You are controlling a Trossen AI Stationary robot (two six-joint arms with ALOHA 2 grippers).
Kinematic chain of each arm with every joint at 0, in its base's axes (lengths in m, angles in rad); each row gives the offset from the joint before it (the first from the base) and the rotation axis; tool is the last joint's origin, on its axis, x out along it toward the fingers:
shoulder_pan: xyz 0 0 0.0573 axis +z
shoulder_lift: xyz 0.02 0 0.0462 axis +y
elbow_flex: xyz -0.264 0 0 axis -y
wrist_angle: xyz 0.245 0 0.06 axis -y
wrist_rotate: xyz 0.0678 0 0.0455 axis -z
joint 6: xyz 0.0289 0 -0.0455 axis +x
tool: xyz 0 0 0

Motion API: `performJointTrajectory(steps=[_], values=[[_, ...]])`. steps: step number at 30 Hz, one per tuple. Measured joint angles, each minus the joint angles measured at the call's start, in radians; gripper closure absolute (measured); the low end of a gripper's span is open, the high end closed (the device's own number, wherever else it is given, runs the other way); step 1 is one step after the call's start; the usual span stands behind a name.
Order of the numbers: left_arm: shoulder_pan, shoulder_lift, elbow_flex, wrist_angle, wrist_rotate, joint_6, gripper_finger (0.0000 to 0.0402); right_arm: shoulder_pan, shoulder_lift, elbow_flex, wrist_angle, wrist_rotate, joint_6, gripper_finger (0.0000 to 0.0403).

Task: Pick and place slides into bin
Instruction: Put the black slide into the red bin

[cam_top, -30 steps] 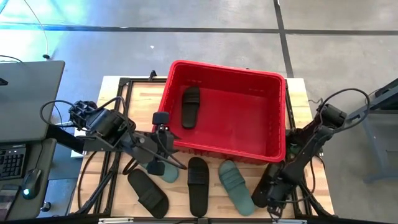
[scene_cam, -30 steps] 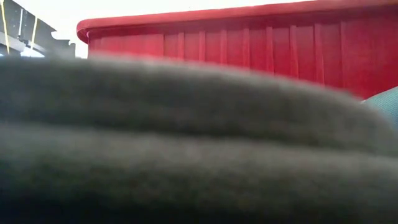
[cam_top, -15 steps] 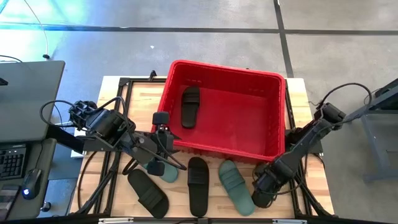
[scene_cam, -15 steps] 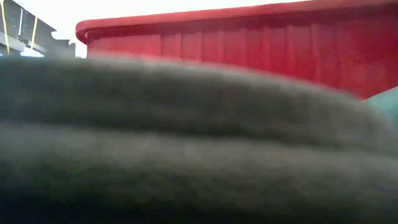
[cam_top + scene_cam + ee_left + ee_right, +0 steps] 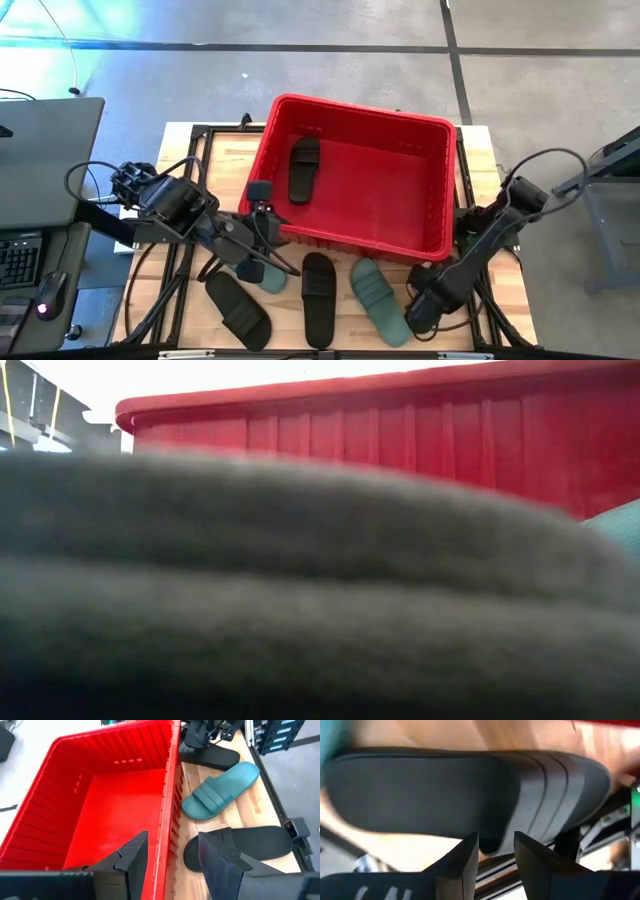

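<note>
Grey concrete floor surrounds the wooden table [image 5: 225,150], and no readable writing shows on anything. At its far middle the red bin [image 5: 432,180] holds one black slide [image 5: 304,170], while three black slides and two teal ones lie along the near edge. The left gripper [image 5: 172,857] hovers at the bin's near-left corner with fingers apart and empty; the right gripper [image 5: 495,857], near the near-right corner, stands narrowly open at a black slide [image 5: 470,795].

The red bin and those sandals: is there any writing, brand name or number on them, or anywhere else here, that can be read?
None can be read.
The bin: plain red walls, no label showing.
The slides, such as the black one in the bin and the teal one on the table: ridged straps only, no logo visible.
Keyboard at the edge: keys too small to read.
</note>
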Motion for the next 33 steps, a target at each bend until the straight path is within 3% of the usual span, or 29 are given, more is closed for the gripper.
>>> performJointTrajectory(steps=[12, 16, 20, 23, 28, 33], values=[[0.000, 0.000, -0.056, -0.014, 0.003, 0.000, 0.0245, 0.000, 0.148, 0.000, -0.083, 0.000, 0.045, 0.0293], [0.000, 0.001, -0.058, -0.016, 0.004, 0.000, 0.0245, 0.003, 0.153, 0.001, -0.082, 0.033, 0.084, 0.0325], [0.000, 0.001, -0.058, -0.015, 0.004, -0.008, 0.0245, 0.006, 0.153, 0.003, -0.082, 0.025, 0.086, 0.0386], [0.000, 0.000, -0.058, -0.015, 0.011, -0.008, 0.0245, 0.019, 0.154, 0.022, -0.091, 0.018, 0.091, 0.0391], [0.000, 0.000, -0.058, -0.015, 0.011, -0.003, 0.0245, 0.046, 0.156, 0.140, -0.060, 0.016, 0.111, 0.0400], [0.000, 0.000, -0.058, -0.016, 0.011, 0.000, 0.0245, 0.070, 0.156, 0.368, 0.004, 0.019, 0.110, 0.0401]])
